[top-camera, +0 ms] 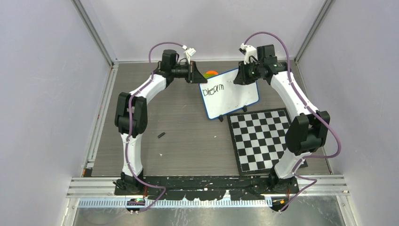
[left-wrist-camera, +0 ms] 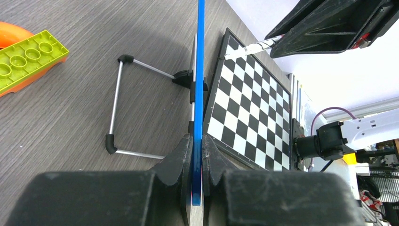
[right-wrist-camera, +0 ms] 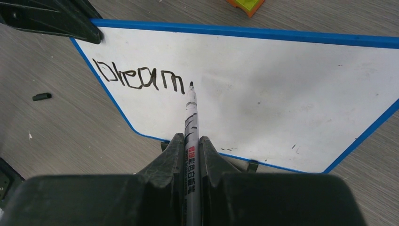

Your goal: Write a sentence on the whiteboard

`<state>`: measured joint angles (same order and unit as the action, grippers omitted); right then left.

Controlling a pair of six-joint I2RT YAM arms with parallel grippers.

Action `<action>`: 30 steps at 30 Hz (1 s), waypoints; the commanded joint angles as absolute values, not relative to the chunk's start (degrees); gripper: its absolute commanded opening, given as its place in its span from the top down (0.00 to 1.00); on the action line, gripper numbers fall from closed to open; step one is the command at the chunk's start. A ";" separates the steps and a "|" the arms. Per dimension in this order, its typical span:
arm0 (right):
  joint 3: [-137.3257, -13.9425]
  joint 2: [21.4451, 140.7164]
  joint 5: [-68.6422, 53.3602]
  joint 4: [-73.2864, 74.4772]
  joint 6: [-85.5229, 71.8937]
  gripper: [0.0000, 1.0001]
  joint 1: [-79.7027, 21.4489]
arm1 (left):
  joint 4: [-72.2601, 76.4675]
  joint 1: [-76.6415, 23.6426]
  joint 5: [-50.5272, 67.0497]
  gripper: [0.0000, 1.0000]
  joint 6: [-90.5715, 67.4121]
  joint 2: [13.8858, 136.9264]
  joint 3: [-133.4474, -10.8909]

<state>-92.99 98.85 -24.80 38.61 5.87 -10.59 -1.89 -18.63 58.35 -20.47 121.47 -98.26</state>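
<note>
Both clamped: L end effector [left-wrist-camera: 196, 141] on whiteboard [right-wrist-camera: 282, 84] edge, R end effector [right-wrist-camera: 190, 139] on marker [right-wrist-camera: 190, 108].

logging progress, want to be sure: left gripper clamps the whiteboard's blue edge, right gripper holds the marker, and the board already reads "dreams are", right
Not quite. The lettering on the whiteboard reads only "Dream" so far, as the right wrist view shows. The rest holds: the left gripper clamps its blue edge and the right gripper holds the marker.
</note>
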 commanded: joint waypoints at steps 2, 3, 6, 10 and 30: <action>-92.38 96.60 -27.04 34.02 3.66 1.00 -9.93 | -8.01 -19.77 59.94 1.00 -18.58 120.98 -98.42; -91.80 96.45 -26.98 33.34 3.47 1.00 -9.91 | -8.00 -19.84 59.99 1.00 -18.55 121.02 -98.43; -91.05 96.42 -26.37 32.12 3.13 1.00 -9.92 | -8.10 -19.91 60.05 1.00 -18.56 121.28 -98.68; -91.20 96.82 -27.27 32.35 3.01 1.00 -9.99 | -8.09 -20.12 59.94 1.00 -18.55 121.38 -98.85; -92.09 99.15 -24.63 35.06 5.01 1.00 -12.04 | -8.13 -20.39 59.68 1.00 -18.54 121.33 -98.62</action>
<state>-90.72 98.91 -25.82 35.62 4.34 -11.66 -2.66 -18.70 58.35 -20.23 121.47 -98.59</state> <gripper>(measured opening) 0.162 0.093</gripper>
